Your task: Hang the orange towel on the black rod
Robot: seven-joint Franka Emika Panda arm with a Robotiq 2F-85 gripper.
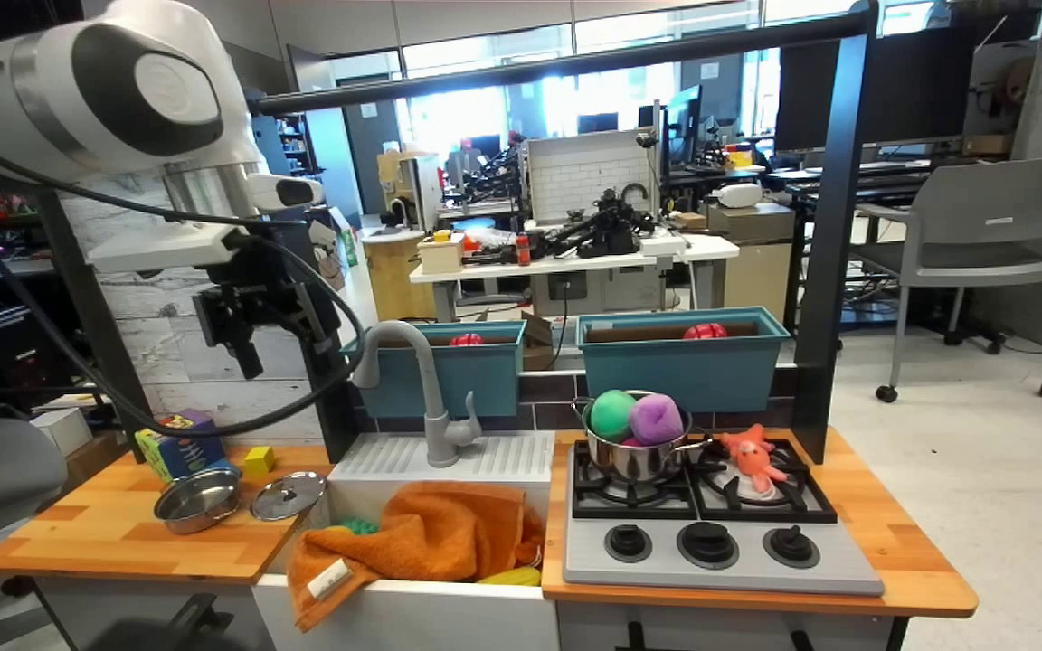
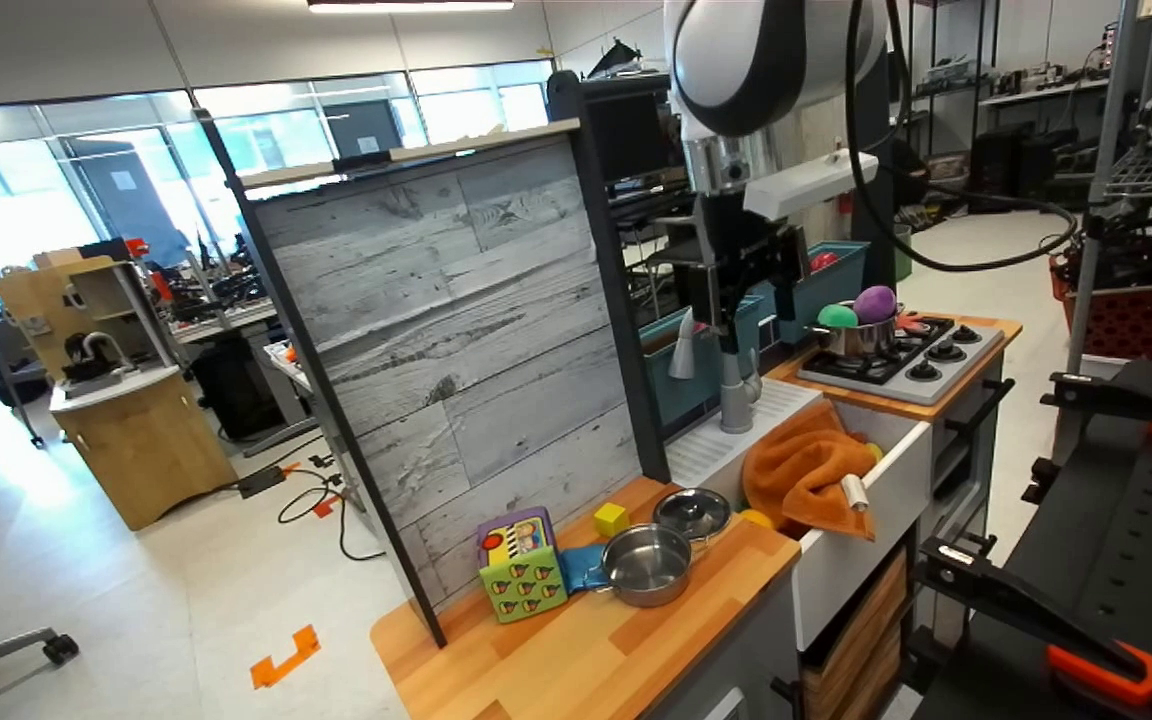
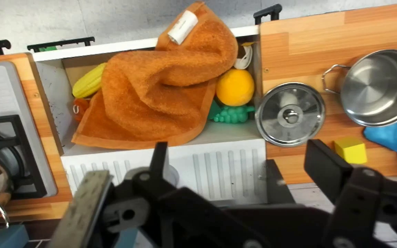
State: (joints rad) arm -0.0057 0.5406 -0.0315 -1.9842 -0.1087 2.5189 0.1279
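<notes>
bright windows (image 1: 449, 117) light the room behind a wooden worktop (image 1: 105, 542) with a sink (image 1: 421, 619) let into it. as far as the pictures show, none of the hanging is done: the black rod (image 1: 566, 65) runs high across the back with nothing draped over it, and the orange towel (image 3: 157, 86) lies bunched in the sink, one corner flopped over the front wall. the gripper (image 3: 238, 162) hangs above, well apart from the towel, its fingers spread wide and holding nothing.

so everything seems left: come down to the sink, pinch a raised fold, draw the towel free of the toy corn (image 3: 90, 81), orange ball (image 3: 235, 88) and green grapes (image 3: 233, 114) around it, carry it up to the rod, lay it across and let go. my guess is that the step in hand is the approach, with a fold near the middle the likeliest place to grip.

little can be read. the towel's white tag (image 3: 183, 27) bears faint marks, too blurred to make out. a patterned block (image 2: 521, 570) on the worktop has printed pictures on its faces, but no words i can pick out. a grey chair (image 1: 982, 203) beyond shows a pale label (image 1: 999, 221) on its back, too small to read. on the arm (image 1: 155, 99) and the stove (image 1: 666, 542) i find no legible brand name.
</notes>
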